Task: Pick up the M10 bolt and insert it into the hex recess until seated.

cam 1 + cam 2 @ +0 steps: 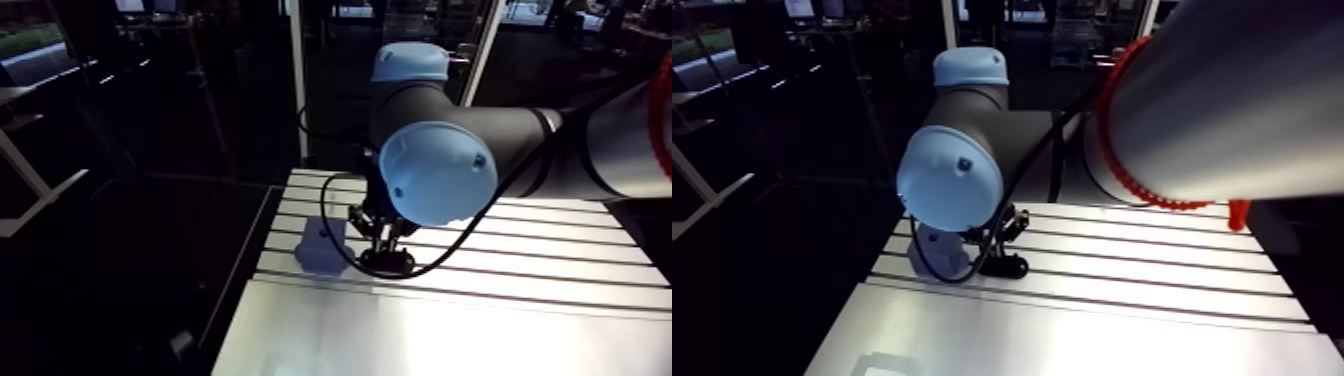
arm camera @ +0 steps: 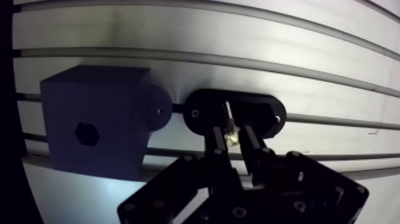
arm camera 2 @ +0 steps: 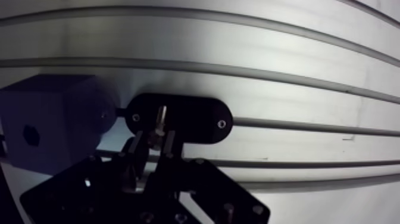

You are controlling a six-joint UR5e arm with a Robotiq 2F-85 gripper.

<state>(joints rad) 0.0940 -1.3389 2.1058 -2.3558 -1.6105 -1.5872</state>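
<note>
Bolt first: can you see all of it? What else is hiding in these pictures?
1. Bolt: in the wrist view its lower end is hidden behind the gripper. In the arm view it is too small and dark to find.
2. Hex recess: in the wrist view it is black inside, so its depth is unreadable. In the arm view it shows only as a small dark spot on the block.
3. Black holder: in the arm view it is partly covered by the gripper.
</note>
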